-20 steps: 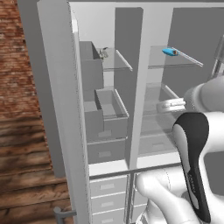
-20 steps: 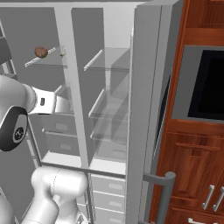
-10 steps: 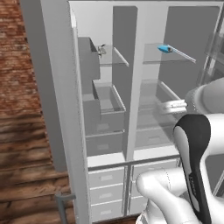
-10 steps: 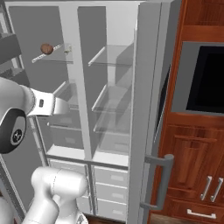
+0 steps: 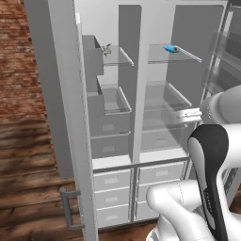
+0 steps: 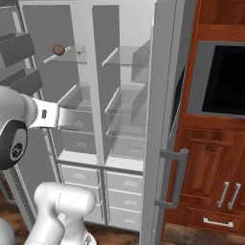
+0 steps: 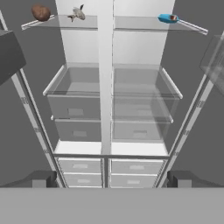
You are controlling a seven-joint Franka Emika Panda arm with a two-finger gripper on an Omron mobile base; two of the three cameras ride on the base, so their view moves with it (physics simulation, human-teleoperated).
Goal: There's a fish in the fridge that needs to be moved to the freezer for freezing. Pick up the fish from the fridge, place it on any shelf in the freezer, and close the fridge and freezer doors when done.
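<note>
With both doors swung open, the base backs away, widening the view of the unit. The end effector, released and empty, faces the shelves; the fish lies on the top-left shelf, not yet reached.

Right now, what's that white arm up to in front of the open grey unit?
A white robot arm faces the tall grey unit with both doors swung open. Its gripper is open and empty, pointed at the shelves from a distance. A small silvery fish lies on a top glass shelf beside a brown lump; a blue item sits on the other top shelf. Nothing has been picked up yet.
</note>
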